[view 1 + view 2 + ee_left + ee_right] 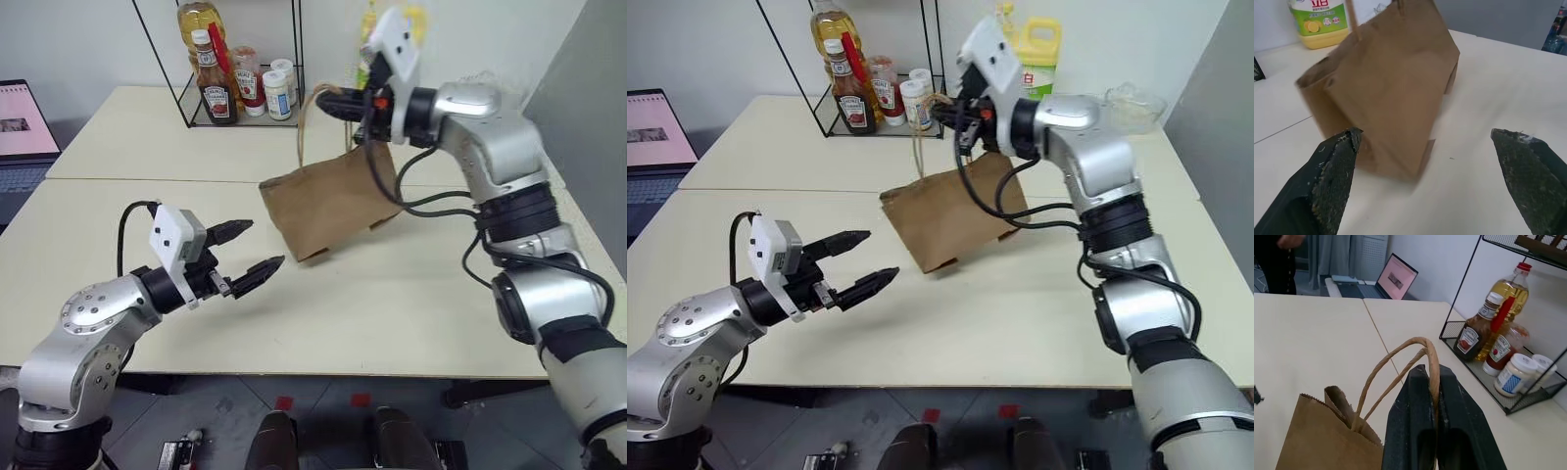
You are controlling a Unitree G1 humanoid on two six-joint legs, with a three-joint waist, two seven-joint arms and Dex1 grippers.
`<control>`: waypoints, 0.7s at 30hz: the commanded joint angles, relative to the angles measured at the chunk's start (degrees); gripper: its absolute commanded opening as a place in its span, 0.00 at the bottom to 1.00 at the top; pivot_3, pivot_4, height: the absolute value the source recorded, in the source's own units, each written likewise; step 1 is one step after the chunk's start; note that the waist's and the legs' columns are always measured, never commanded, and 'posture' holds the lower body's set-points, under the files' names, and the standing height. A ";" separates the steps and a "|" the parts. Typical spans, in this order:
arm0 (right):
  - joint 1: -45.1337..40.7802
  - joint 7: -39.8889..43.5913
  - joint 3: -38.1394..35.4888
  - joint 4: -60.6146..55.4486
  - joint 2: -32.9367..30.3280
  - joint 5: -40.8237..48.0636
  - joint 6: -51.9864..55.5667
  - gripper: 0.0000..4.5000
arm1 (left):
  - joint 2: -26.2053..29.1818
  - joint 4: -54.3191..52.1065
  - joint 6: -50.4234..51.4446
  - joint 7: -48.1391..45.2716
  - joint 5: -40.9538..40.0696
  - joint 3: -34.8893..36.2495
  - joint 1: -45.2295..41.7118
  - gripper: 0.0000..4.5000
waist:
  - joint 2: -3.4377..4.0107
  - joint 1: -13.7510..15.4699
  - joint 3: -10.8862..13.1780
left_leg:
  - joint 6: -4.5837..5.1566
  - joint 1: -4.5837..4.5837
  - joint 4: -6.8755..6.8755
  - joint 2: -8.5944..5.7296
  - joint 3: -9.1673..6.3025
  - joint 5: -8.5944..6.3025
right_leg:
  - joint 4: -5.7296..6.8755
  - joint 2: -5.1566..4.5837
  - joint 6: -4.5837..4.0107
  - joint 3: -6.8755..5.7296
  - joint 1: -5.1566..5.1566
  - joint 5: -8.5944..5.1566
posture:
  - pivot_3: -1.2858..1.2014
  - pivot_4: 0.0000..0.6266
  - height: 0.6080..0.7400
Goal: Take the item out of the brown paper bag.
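Note:
The brown paper bag (328, 206) hangs tilted over the middle of the table, its mouth toward the wire rack. My right gripper (1429, 372) is shut on the bag's tan cord handles (1400, 357) and holds them up from above. I cannot tell whether the bag's lower corner touches the tabletop. My left gripper (262, 245) is open, level, a short way in front of the bag on its left, and points at it. Its fingers (1334, 166) frame the bag (1391, 93) without touching it. The item is hidden.
A black wire rack (196, 116) at the back holds sauce bottles (216, 93), an oil bottle and white jars. A yellow detergent jug (1038, 49) and a clear bowl (1132, 103) stand behind the bag. A laptop (24, 127) sits far left. A person (1281, 254) stands beyond the tables.

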 commanded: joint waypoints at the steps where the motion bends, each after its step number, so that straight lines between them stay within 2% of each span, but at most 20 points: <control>1: -4.13 -0.81 -1.21 2.80 1.68 -1.89 -5.91 0.01 | 0.62 -1.97 -1.11 0.39 -0.75 2.17 0.74 1.00 | 0.00 0.00 0.00 | 0.00 0.00 0.00 0.00 0.00 0.00 | 0.00 0.00 0.00 0.00 0.00 0.00 | 0.52 0.24 1.00; 12: -6.77 -0.61 -1.13 14.05 5.89 -7.33 -14.80 0.01 | 0.70 -1.24 -2.05 0.32 -0.40 2.04 0.66 1.00 | 0.01 -0.04 0.01 | 0.00 0.00 -0.02 0.00 0.01 0.00 | 0.00 0.00 0.00 0.00 -0.02 0.00 | 0.52 0.24 1.00; 21: -5.20 1.20 -0.72 13.08 6.33 -8.59 -13.96 0.01 | 0.78 -0.53 -2.94 -0.05 -0.22 1.52 0.16 1.00 | 0.01 -0.07 0.01 | 0.00 0.00 -0.02 0.01 0.00 0.00 | 0.01 0.00 -0.01 0.00 -0.02 0.00 | 0.52 0.24 1.00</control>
